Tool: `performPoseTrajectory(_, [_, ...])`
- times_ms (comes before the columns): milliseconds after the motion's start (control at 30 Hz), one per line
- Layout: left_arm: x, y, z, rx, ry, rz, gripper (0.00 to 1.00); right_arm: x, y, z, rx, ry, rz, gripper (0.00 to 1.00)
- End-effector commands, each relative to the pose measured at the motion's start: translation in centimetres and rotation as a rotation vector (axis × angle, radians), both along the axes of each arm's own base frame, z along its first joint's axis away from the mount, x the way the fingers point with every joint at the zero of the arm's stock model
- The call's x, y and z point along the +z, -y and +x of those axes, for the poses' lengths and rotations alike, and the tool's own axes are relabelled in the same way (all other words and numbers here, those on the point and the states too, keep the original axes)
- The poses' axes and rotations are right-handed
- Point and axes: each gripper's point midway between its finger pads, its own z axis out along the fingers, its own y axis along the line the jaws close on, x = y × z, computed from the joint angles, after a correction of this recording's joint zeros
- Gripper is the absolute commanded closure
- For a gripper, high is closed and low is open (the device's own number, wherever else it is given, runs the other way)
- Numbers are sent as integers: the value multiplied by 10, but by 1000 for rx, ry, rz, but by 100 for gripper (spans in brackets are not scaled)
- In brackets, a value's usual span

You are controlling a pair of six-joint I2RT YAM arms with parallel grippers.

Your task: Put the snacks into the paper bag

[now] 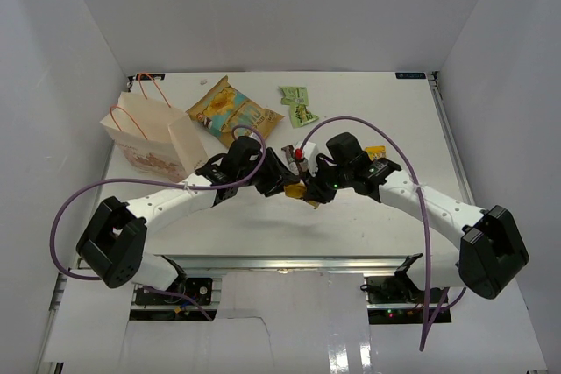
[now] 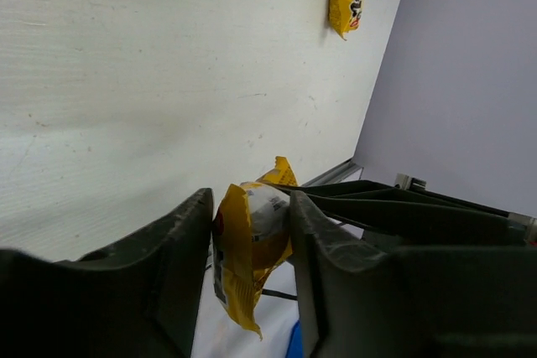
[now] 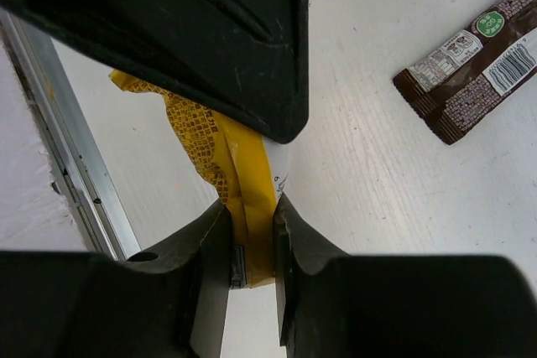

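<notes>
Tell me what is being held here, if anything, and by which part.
The right hand pinches a yellow snack packet by one flattened end. The left hand straddles the packet's fuller part; whether it grips yet cannot be told.

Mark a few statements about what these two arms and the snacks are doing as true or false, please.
The right pincer is clamped on a yellow packet. True.
The left pincer straddles that same packet. True.
The paper bag stands on the table's right side. False: it stands at the far left.
The two green sachets are inside the bag. False: they lie on the table.
A brown bar lies on the table. True.
</notes>
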Motion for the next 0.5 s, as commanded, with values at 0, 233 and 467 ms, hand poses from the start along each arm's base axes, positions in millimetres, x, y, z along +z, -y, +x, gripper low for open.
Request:
performPoseTrajectory(0, [17,9,0,-19,26,-64,49,23,-13,9,4,31,62,72])
performPoseTrajectory(233, [30,2,3,4,70,-42,78,23,-11,8,29,54,54,62])
performPoseTrajectory(467, [38,-44,15,66,134,208,96,39,4,3,117,111,47,13])
